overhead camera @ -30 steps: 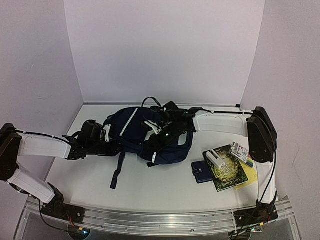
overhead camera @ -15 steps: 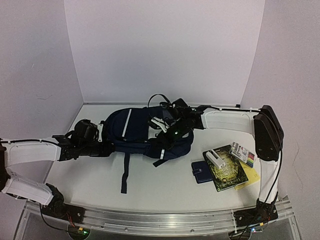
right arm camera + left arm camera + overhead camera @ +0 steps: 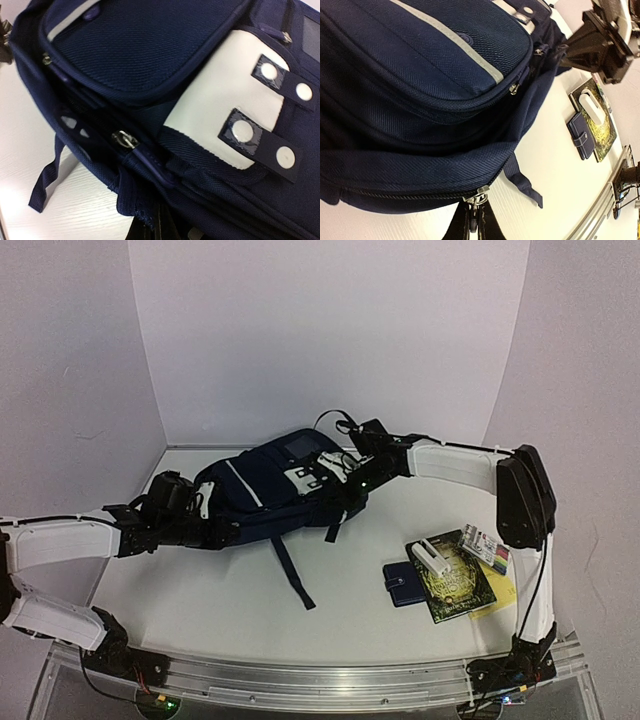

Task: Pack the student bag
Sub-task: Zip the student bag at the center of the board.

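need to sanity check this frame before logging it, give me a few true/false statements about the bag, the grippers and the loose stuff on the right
1. The left gripper and right gripper are both shut on the student bag. True.
2. The wallet is packed inside the bag. False: it lies on the table beside the book.
3. A white item lies on the book. True.
4. The bag's zips gape open. False: those the wrist views show are closed.

White tabletop [image 3: 200, 590] between plain pale-lilac walls [image 3: 330, 340], under soft even light
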Controlling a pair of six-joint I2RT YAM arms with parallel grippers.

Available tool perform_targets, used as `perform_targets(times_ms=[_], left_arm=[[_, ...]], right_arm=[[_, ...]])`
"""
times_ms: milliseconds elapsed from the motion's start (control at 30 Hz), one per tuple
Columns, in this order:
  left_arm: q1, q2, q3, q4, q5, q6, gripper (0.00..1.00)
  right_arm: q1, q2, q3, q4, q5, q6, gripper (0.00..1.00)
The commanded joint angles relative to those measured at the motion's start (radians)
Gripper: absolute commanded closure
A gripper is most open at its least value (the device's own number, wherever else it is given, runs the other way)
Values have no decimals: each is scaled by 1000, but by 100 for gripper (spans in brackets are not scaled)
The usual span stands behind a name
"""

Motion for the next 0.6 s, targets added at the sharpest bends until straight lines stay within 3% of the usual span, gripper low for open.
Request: perform_targets(times_ms=[0,67,133,200,267,433,567], left_arm=[[42,-55,17,-119,-3,12,100],[36,-30,20,-79,66,1,100],[18,3,27,-28,120,-12,100],[-12,43,51,0,136,-15,100],[-40,90,79,16,143,-13,100],[-62,153,117,57,180,-25,100],[-62,161,128,42,201,-24,100]], right_arm=[[-181,79,113,-36,366,-3,100],[-182,82,143,-39,332,23,95],[-176,43,124,-42,230,49,76],[-157,-28,73,-42,134,55,49],[-126,-93,13,-38,47,60,34],[-16,-208,-133,51,-100,54,26],[83,-247,-263,199,-76,-33,26]])
